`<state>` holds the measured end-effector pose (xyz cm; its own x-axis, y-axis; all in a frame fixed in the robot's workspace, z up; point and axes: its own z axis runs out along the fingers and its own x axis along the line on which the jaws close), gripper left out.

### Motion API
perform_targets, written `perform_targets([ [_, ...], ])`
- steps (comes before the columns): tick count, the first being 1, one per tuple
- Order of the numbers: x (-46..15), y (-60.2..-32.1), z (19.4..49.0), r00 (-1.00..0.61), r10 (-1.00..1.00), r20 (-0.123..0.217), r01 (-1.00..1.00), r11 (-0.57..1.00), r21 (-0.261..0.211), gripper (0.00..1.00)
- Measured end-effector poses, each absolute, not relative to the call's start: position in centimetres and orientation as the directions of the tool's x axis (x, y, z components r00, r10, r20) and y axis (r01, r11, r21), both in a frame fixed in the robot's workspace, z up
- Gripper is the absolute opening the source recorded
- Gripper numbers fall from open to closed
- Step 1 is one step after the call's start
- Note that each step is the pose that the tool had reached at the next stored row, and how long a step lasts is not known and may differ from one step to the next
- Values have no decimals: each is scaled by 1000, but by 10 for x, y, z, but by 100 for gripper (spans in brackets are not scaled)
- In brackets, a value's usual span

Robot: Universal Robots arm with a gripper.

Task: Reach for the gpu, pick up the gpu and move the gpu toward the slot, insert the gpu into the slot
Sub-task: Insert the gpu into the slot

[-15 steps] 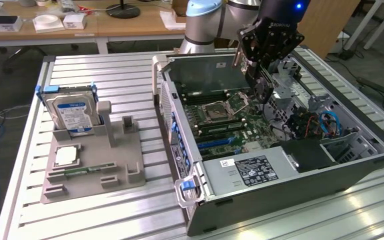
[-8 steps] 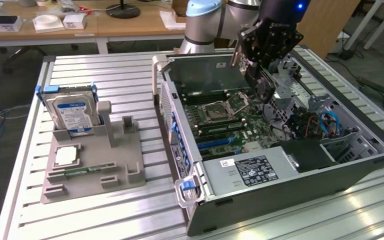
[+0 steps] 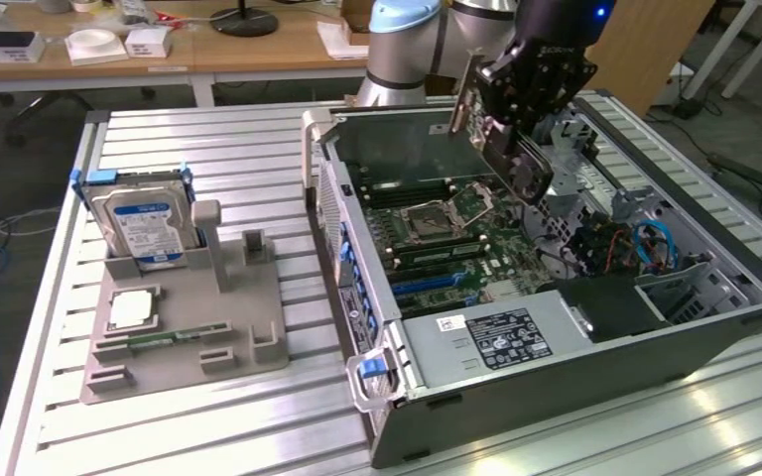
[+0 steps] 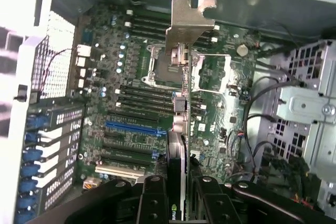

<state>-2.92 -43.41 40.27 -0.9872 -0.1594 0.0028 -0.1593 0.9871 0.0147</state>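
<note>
The gpu (image 3: 511,159) hung on edge in the air above the motherboard (image 3: 441,233), toward the far end of the open computer case (image 3: 579,362). It touched nothing below it. The claw (image 4: 178,195) was clamped narrowly on the card's edge, holding it. The card's length seemed to run across the blue slot (image 4: 131,128) rather than along it. Doing this step well probably meant turning the card parallel to the slot, with its silver bracket (image 4: 186,19) toward the case wall with the blue clips (image 4: 31,156), and keeping the contact edge level. The case sat on the slatted worktop (image 3: 195,426).
</note>
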Motion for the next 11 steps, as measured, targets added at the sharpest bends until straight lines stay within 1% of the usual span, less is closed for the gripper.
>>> perform_targets([
  [11,-30,-434,402,-949,-314,3,-314,949,15,26],
])
